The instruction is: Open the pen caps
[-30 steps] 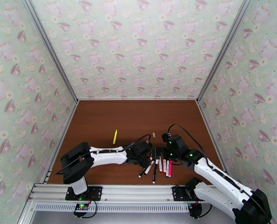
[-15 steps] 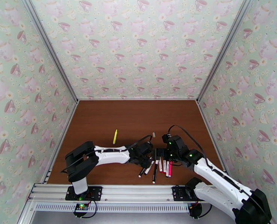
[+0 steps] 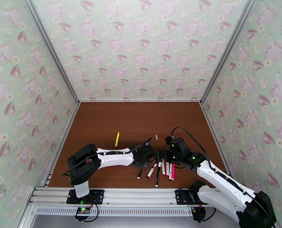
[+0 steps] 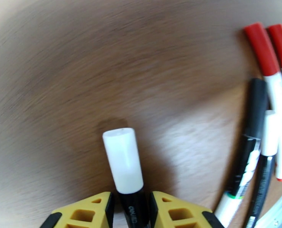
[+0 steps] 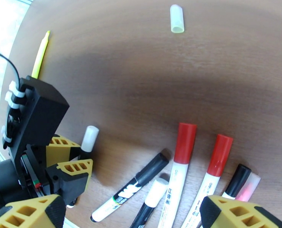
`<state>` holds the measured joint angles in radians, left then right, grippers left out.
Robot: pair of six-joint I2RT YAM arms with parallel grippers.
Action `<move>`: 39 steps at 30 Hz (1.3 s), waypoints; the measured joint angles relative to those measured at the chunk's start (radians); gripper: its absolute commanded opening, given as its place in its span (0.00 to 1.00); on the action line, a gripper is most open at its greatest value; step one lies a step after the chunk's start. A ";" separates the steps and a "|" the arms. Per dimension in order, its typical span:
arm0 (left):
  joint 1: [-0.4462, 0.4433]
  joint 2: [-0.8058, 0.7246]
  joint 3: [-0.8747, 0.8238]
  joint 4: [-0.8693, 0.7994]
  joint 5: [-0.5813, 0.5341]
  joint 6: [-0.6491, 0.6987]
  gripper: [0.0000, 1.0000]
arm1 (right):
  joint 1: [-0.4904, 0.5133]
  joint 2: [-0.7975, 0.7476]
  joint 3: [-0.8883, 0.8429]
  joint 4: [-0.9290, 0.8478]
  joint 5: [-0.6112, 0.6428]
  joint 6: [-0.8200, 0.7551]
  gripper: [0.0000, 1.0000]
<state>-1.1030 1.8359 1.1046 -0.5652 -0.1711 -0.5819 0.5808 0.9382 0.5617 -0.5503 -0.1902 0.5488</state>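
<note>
My left gripper (image 4: pixel 130 198) is shut on a black-barrelled pen whose white end (image 4: pixel 122 158) sticks out ahead of the yellow fingers (image 4: pixel 89 209). In the right wrist view that left gripper (image 5: pixel 77 156) holds the same pen (image 5: pixel 89 137) low over the table. My right gripper (image 5: pixel 133 205) is open above a row of pens: two with red caps (image 5: pixel 184 143) (image 5: pixel 219 151), one with a black cap (image 5: pixel 238 179), a pink one (image 5: pixel 249 187) and two black-and-white ones (image 5: pixel 135 189). From above, both grippers (image 3: pixel 148 158) (image 3: pixel 164 155) meet at the pen cluster (image 3: pixel 163 168).
A loose translucent cap (image 5: pixel 177 18) (image 3: pixel 156 137) lies alone further back. An uncapped yellow pen (image 3: pixel 117 139) (image 5: pixel 40 54) lies to the left of it. Bare brown table (image 3: pixel 141 118) stretches behind, closed in by patterned walls (image 3: pixel 141 54).
My left gripper has narrowed onto the black-and-white pen, and that pen has shifted a little to the left. The right arm has stayed put.
</note>
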 measured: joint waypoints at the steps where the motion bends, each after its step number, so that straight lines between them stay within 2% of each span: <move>1: 0.000 0.002 0.003 -0.007 -0.004 -0.003 0.27 | 0.000 0.000 0.000 0.002 0.002 0.002 1.00; 8: 0.011 -0.006 -0.004 -0.006 -0.003 -0.021 0.21 | 0.000 -0.001 0.000 0.021 0.008 0.024 0.98; 12: 0.048 -0.076 -0.069 0.044 0.041 -0.018 0.21 | 0.000 -0.001 -0.001 0.051 -0.005 0.060 0.93; 15: 0.093 -0.190 -0.157 0.129 0.116 -0.004 0.21 | 0.000 0.003 -0.004 0.109 -0.040 0.117 0.88; 21: 0.215 -0.404 -0.308 0.350 0.351 0.041 0.20 | 0.000 0.022 -0.005 0.245 -0.102 0.241 0.78; 28: 0.264 -0.476 -0.341 0.491 0.551 0.095 0.17 | 0.000 0.088 0.027 0.349 -0.169 0.324 0.65; 33: 0.265 -0.480 -0.341 0.549 0.624 0.111 0.17 | 0.003 0.119 0.067 0.392 -0.210 0.343 0.59; 39: 0.265 -0.479 -0.341 0.583 0.651 0.112 0.17 | 0.016 0.141 0.076 0.419 -0.242 0.359 0.50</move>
<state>-0.8379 1.3567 0.7631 0.0174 0.4801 -0.4698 0.5968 1.0790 0.6373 -0.1310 -0.4320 0.9081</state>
